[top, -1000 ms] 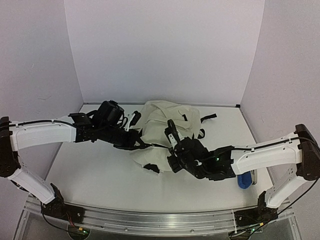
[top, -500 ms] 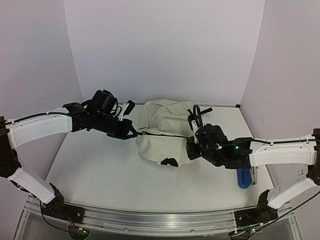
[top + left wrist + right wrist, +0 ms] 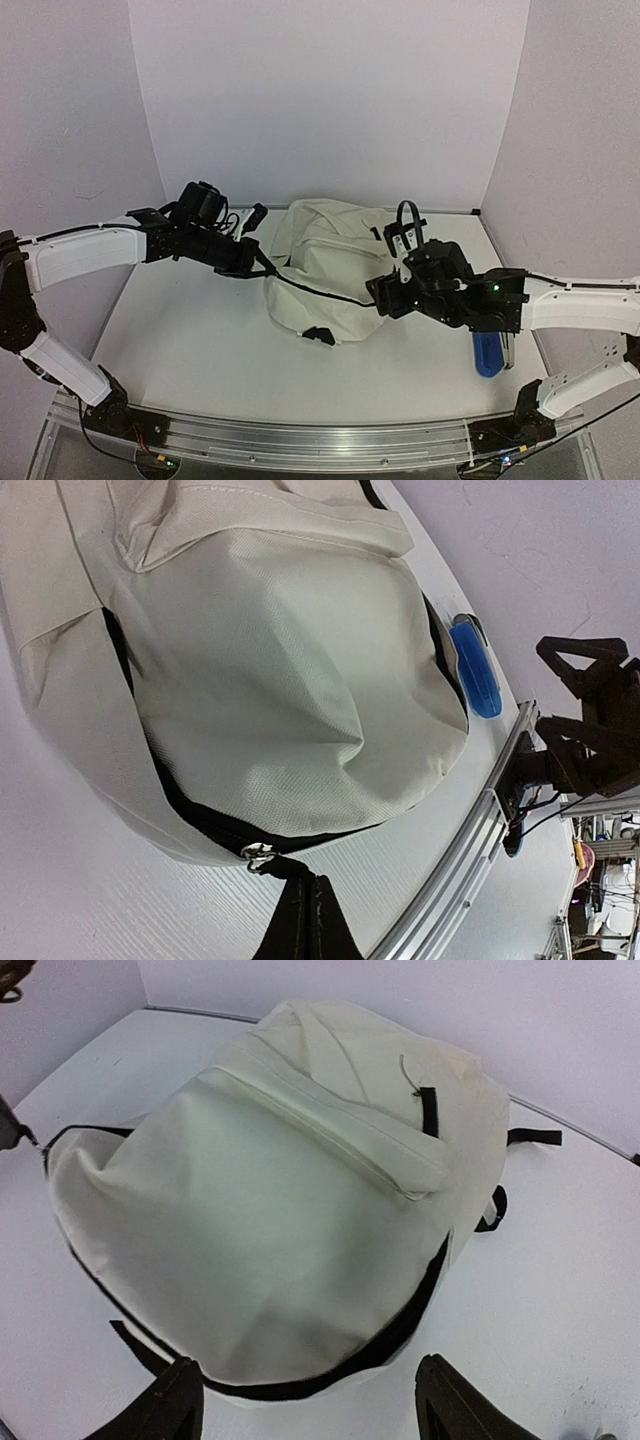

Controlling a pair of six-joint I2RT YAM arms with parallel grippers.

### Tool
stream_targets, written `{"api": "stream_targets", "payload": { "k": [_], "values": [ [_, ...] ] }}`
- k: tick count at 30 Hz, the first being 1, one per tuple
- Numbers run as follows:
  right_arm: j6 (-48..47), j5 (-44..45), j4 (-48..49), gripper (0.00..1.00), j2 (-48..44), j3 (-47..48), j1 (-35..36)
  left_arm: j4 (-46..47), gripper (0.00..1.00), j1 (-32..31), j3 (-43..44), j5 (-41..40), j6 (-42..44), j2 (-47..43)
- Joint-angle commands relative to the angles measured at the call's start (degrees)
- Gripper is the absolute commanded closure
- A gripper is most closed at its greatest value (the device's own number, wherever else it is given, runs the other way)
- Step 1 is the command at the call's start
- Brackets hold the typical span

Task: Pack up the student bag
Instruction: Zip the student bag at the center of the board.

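**Step in hand.** The work is at the opening stage; nothing is packed yet. The left claw (image 3: 303, 898) is closed on the zipper pull (image 3: 262, 855) at the left near corner of the student bag (image 3: 325, 265). The bag lies front pocket up, past the middle of the table (image 3: 200, 340) and toward its far edge, between the two arms. The black zipper track runs along the bag's near side. The track looks parted toward its right end, though no view shows how far. The right claw (image 3: 308, 1370) hangs over the bag's right near side with its jaws wide apart and grips nothing. A blue item (image 3: 487, 355) lies at the right edge of the table, just beside the right arm and apart from the bag.

**Next move.** The left claw likely needs to hold its end still while the right claw draws along the track. The right claw likely needs to go back left beside the left claw and grip at the zipper again. The blue item is the probable first load.

**Edges and room.**
- Left: bare table runs from the bag to the left edge, which gives room for the left claw.
- Near: a broad bare strip lies between the bag and the rail (image 3: 300, 440).
- Far: the bag sits close to the far edge, and its straps (image 3: 530, 1138) trail toward the far right corner.
- Right: room is tight, since the arm and the blue item occupy that edge.
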Motion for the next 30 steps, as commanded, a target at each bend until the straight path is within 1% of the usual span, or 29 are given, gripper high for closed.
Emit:
{"api": "stream_targets", "payload": {
  "k": [1, 3, 9, 12, 16, 20, 24, 28, 30],
  "values": [
    [-4.4, 1.7, -0.7, 0.24, 2.6, 7.7, 5.1, 8.0, 1.0, -0.2, -1.2, 4.7, -0.8, -2.2],
    [-6.1, 2.1, -0.6, 0.21, 7.3, 10.6, 6.3, 9.6, 1.0, -0.1, -2.0, 5.3, -1.6, -2.6],
    [-12.7, 3.6, 3.6, 0.21, 20.1, 18.4, 8.6, 10.8, 1.0, -0.2, -2.4, 6.3, -2.1, -2.6],
    [-15.0, 3.1, 6.6, 0.21, 25.0, 21.4, 8.7, 11.1, 1.0, -0.2, -3.1, 4.7, -2.3, -3.2],
    [-18.5, 4.2, 8.3, 0.21, 29.5, 24.6, 8.6, 12.0, 1.0, -0.2, -4.5, 2.8, -3.6, -4.1],
    [-19.9, 4.9, 8.4, 0.28, 33.1, 26.9, 8.6, 12.9, 1.0, -0.2, -5.1, 2.9, -4.7, -4.1],
    [-21.3, 5.5, 10.8, 0.33, 35.3, 28.0, 8.6, 13.8, 1.0, -0.2, -5.2, 3.3, -5.1, -4.1],
    [-22.1, 5.0, 11.3, 0.46, 36.3, 28.4, 8.6, 14.2, 1.0, -0.2, -5.1, 3.2, -5.2, -4.1],
    [-22.3, 4.0, 11.6, 0.59, 36.4, 28.0, 8.6, 14.5, 1.0, -0.2, -4.9, 3.2, -5.1, -4.2]
  ]
}}
